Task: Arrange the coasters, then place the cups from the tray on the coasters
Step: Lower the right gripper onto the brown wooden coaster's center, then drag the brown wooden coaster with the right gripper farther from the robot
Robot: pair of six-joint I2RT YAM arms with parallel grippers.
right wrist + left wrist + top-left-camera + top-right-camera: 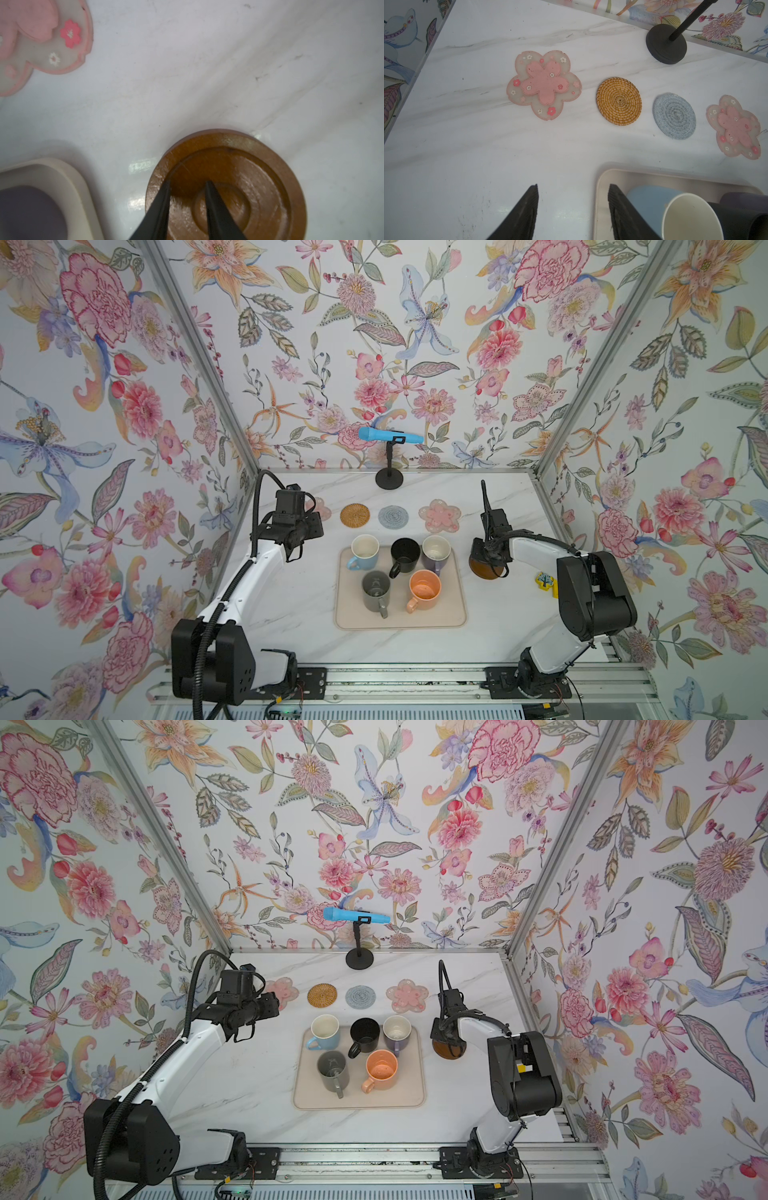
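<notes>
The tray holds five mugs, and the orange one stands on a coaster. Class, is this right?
No. The orange mug stands directly on the tray, not on a coaster, as both top views show. Five mugs is right.

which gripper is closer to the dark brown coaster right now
Right. The right gripper hangs directly over the dark brown coaster; the left gripper is across the tray, near the light blue mug.

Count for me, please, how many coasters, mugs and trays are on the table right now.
Coasters: 5 (left pink flower, right pink flower, woven tan, grey-blue, brown)
Mugs: 5 (light blue, black, purple, grey, orange)
Tray: 1
Total: 11
</notes>
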